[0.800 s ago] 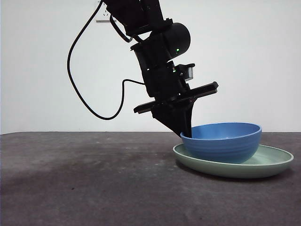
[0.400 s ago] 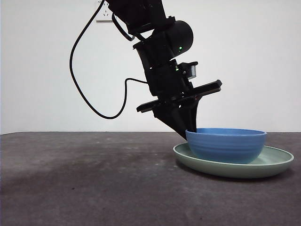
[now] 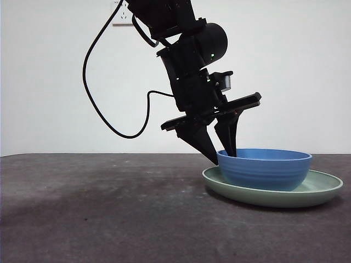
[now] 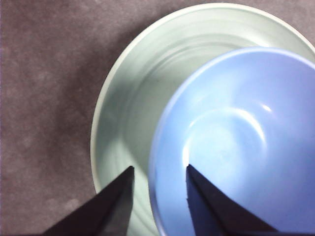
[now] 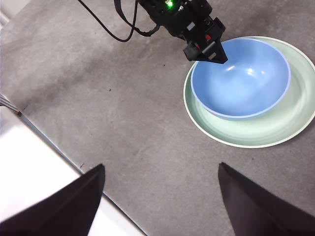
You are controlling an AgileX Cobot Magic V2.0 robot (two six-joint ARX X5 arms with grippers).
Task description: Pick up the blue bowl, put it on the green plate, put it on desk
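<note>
**Bowl sits on the plate, fingers spread over its rim**

The left gripper (image 3: 222, 156) has its two black fingers (image 4: 209, 209) spread apart. One finger is inside the blue bowl (image 3: 264, 169) and the other is outside it, so the bowl's rim runs through the gap between them. In the left wrist view there is a thin strip of free room on each side of the rim, and neither finger looks pressed on it. From the front, both tips point down at the bowl's near edge, the inner one dipping just below the rim.

The blue bowl sits flat inside the green plate (image 3: 321, 192). It is not in the middle. It is pushed toward the fingers' side, so its wall is close to the plate's raised rim there. On the side away from the fingers a wide band of bare green shows.

The green plate lies flat on the desk (image 3: 109, 208). Past the plate's edge on the fingers' side, the desk is a big stretch of dark surface.

The right gripper (image 5: 160, 201) hangs high and well away from the plate, fingers spread wide, holding nothing. Under it the desk ends in a straight edge, with a white strip (image 5: 34, 162) past it.
</note>
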